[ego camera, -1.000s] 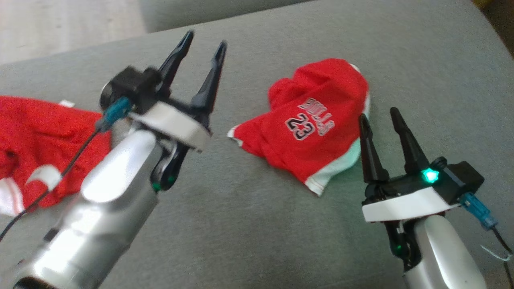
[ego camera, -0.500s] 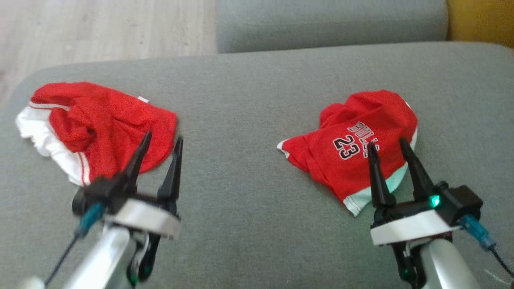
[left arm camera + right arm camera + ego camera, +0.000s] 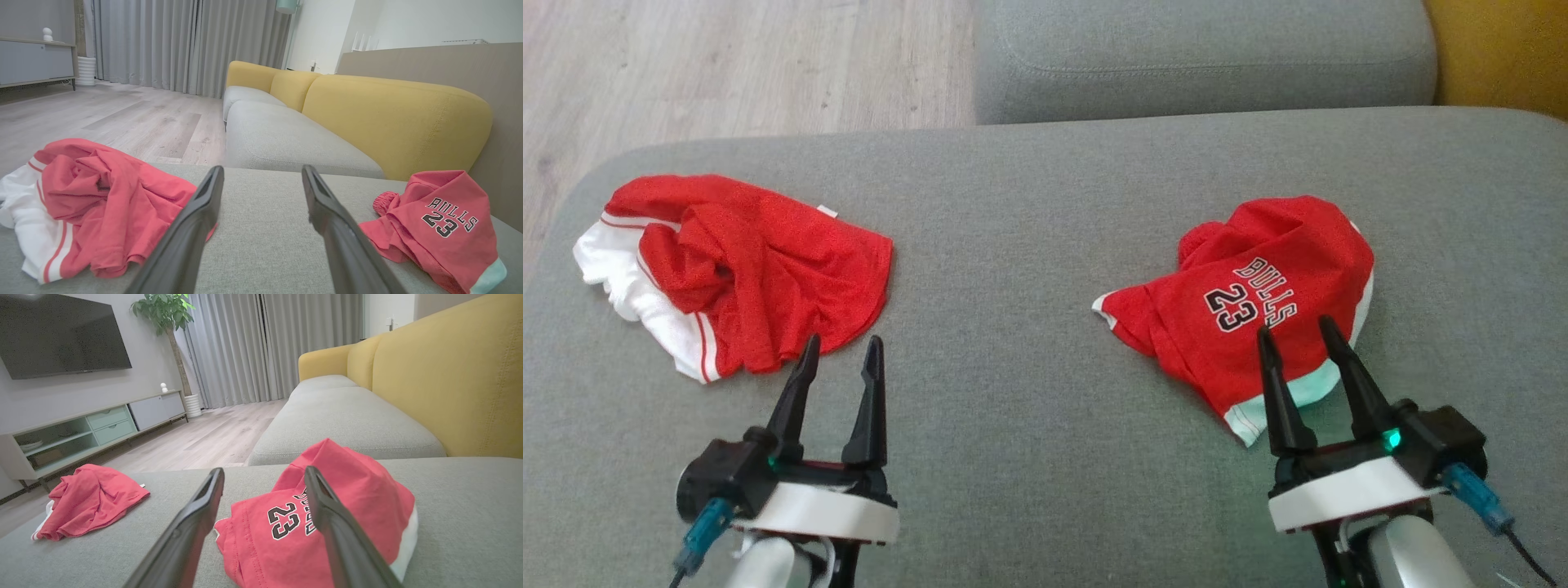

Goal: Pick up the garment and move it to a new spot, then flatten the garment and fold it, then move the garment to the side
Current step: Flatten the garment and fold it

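On the cushion (image 3: 1029,457), shorts (image 3: 760,269) lie at ten o'clock, jersey (image 3: 1258,318) at two (well apart); a second cushion (image 3: 1201,57) sits behind at twelve.

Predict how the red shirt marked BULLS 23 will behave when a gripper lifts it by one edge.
The shirt lies crumpled in soft folds, so it will probably droop and unfold, not hold shape. It looks thin, so likely light. Pushed across the grey cushion, it would probably bunch up rather than slide.
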Controlling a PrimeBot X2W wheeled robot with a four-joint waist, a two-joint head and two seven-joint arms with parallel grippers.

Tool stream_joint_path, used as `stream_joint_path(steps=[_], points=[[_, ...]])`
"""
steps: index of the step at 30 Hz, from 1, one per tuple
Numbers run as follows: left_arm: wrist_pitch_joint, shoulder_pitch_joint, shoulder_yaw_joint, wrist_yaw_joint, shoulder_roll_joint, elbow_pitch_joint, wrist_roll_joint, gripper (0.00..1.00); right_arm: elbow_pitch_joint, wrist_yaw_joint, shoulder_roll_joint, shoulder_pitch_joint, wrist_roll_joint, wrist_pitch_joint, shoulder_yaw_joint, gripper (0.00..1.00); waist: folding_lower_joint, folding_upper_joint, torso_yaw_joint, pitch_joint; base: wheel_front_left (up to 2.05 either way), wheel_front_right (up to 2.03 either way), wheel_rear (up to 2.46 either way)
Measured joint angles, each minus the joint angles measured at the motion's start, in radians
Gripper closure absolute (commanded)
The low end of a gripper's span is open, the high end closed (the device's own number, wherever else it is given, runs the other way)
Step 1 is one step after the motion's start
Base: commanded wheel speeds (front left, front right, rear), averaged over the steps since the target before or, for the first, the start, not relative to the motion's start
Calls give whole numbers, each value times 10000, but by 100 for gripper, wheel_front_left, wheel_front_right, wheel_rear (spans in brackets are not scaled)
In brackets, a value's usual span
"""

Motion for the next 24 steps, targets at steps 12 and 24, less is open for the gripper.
stream_joint_path(steps=[12,24], points=[[0,-186,520,-815,-811,422,750,0,1565,0,-2,-1132,-1948,376,472,0,1,0,496,521,0,0,0],[0,-702,631,-1124,-1221,809,819,0,4134,0,-10,-2576,-3012,1987,40,0,2,0,1335,1195,0,0,0]])
